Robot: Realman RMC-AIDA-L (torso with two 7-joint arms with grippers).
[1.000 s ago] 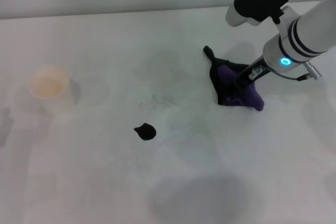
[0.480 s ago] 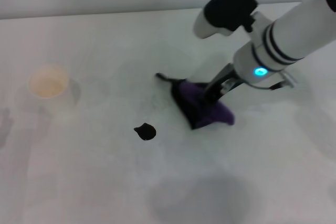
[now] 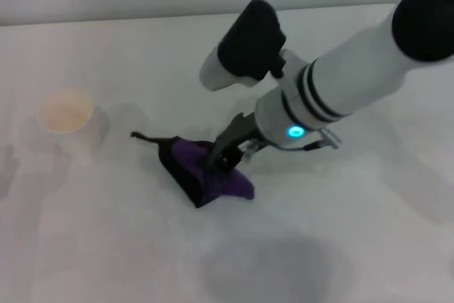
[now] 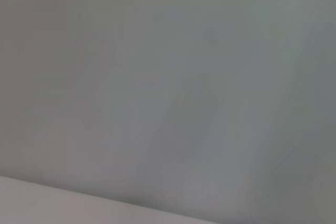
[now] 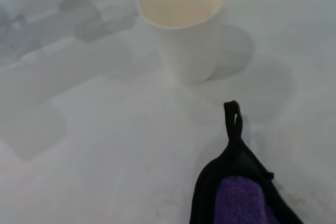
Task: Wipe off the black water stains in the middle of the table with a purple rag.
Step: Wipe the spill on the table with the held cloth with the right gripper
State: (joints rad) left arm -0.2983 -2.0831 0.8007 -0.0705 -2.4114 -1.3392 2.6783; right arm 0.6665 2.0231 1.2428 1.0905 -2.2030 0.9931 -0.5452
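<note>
Dragged closer to the paper cup (image 3: 65,114), the soft, floppy purple rag (image 3: 206,177) now hides the black spot, pinched mid-cloth by the right end effector (image 3: 221,160) on the worktop (image 3: 106,246).

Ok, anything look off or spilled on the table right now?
Nothing spilled but the black stain, now hidden. The cup stands upright, apart from the rag. The right gripper presses the rag, bunched, on the table; no black stain shows, so the rag probably covers it. The left arm is out of view.
</note>
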